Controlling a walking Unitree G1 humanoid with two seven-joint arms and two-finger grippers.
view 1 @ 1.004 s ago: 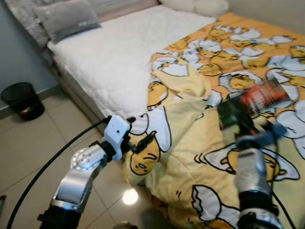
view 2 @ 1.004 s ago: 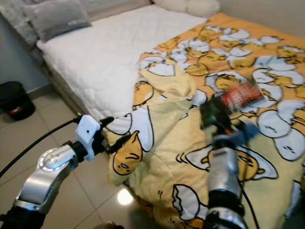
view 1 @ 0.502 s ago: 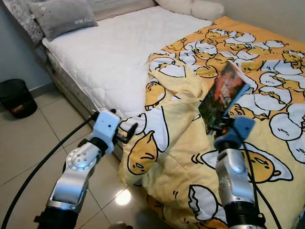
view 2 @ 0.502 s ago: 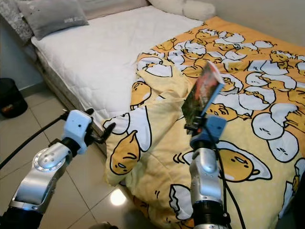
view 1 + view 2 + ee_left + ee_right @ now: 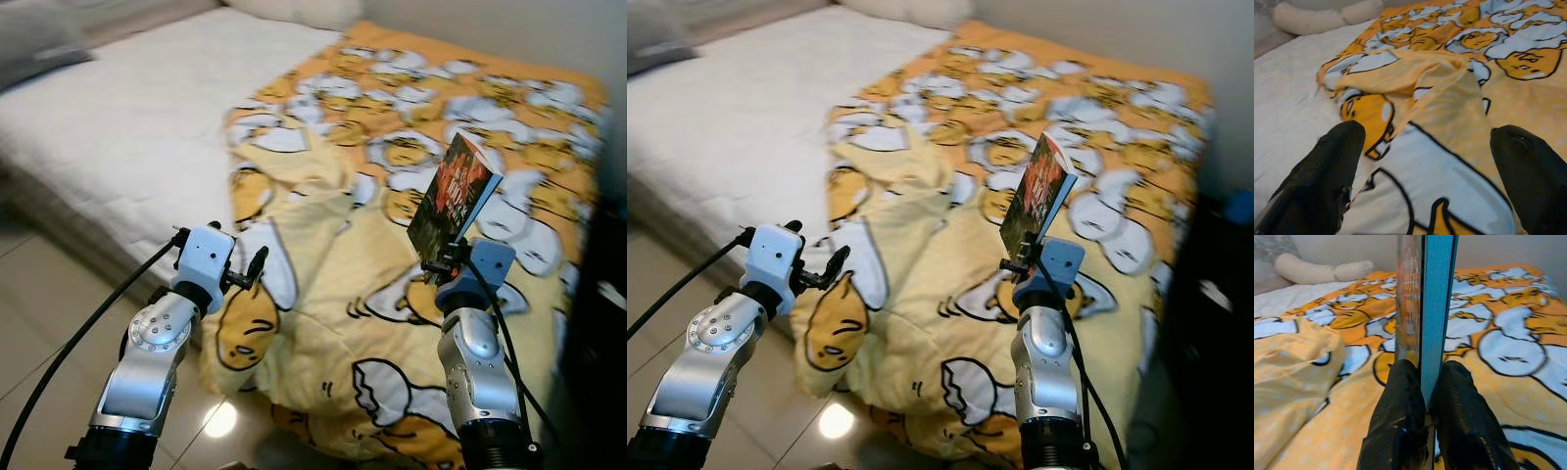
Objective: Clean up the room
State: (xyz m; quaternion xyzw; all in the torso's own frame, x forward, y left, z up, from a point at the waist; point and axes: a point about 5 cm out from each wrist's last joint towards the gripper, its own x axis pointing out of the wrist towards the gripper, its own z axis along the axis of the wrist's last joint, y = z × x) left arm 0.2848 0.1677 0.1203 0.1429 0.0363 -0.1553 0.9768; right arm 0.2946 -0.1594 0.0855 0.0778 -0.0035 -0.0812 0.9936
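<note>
Bed [image 5: 108, 127] with a white quilted mattress, its near edge running diagonally toward the tiled floor [image 5: 39, 323]. A yellow duvet [image 5: 323, 274] printed with cartoon eggs covers the robot's right part of the bed; its crumpled corner spills over the near edge and hangs down to the floor between the two arms. Bare floor lies open on the robot's left, below the mattress edge; a dark piece of furniture [image 5: 598, 323] closes the right side.

Right gripper [image 5: 1422, 382]: raised above the duvet, its two black fingers [image 5: 1400, 421] pressed together on the lower edge of a book [image 5: 453, 201]. The book stands nearly upright, long axis tilted up and slightly to the right, dark reddish cover facing the robot's left; the wrist view looks along its thin edge, blue on one side.

Left gripper [image 5: 1425, 161]: raised above the hanging corner of the duvet, fingers [image 5: 1327, 171] spread wide apart, nothing between them, with the fabric just beyond the tips.
</note>
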